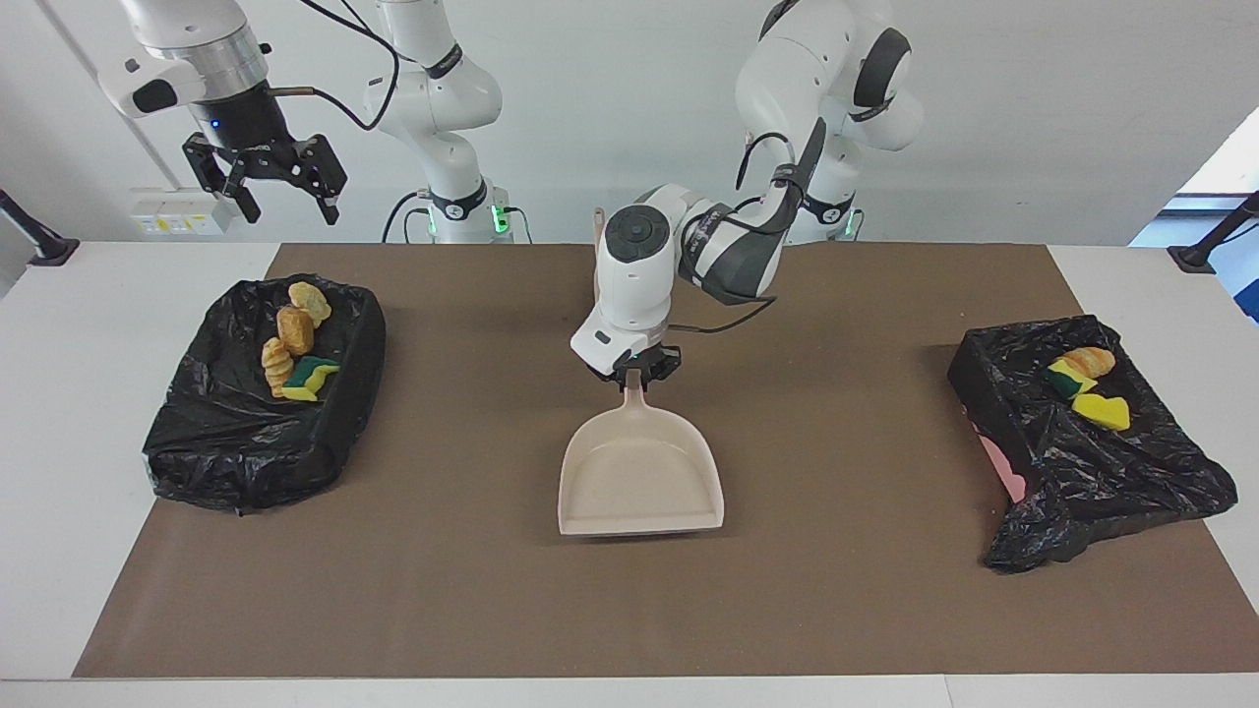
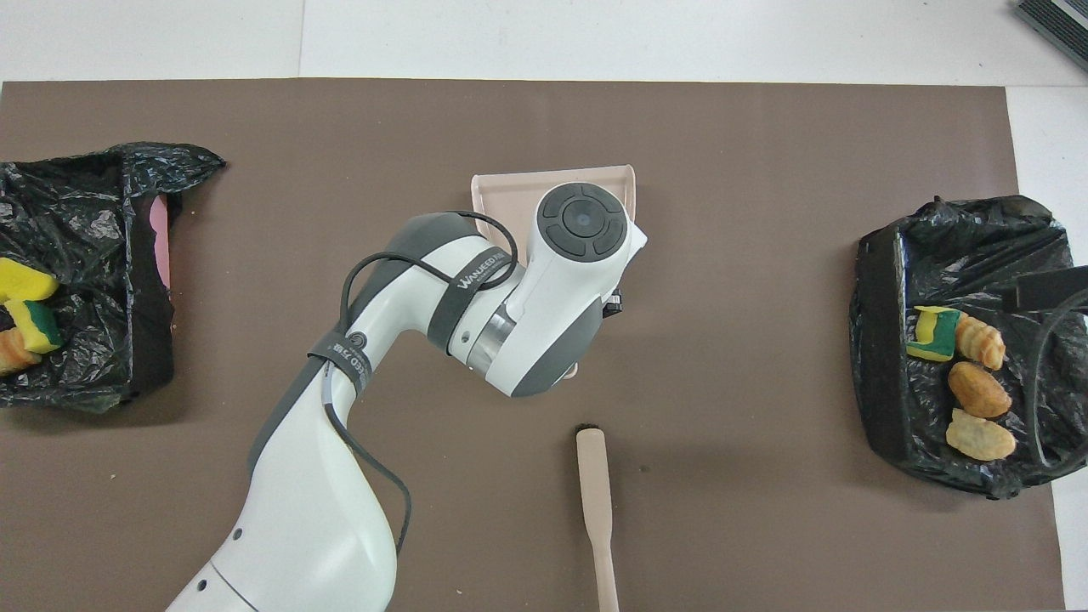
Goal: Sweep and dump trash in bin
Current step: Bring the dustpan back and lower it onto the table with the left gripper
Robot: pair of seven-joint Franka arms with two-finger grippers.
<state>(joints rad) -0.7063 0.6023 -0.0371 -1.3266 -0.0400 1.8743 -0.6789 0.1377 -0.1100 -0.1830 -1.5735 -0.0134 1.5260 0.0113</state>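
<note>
Two bins lined with black bags sit at the ends of the surface (image 1: pixel 59 413), and all seven scraps already lie in them, so the sweeping looks done. Going left to right in the facing view: the right hand (image 1: pixel 266 192) hangs with its fingers spread wide and nothing in them, over the surface's edge by the bin at the right arm's end (image 1: pixel 261 393); that arm waits. Four scraps (image 1: pixel 295 339) rest in that bin. At the middle, the left hand (image 1: pixel 639 369) is clamped on the handle of the beige dustpan (image 1: pixel 639 477), which looks empty, its open lip pointing away from the robots; gripping the handle end keeps the pan level and steerable. The brush (image 2: pixel 595 501) lies nearer the robots than the pan, almost wholly hidden by the left arm in the facing view and cut off at its handle overhead. Three scraps (image 1: pixel 1087 383) lie on the bag of the bin at the left arm's end (image 1: pixel 1082 442), where a pink patch of wall shows. Overhead, the arm covers most of the pan.
</note>
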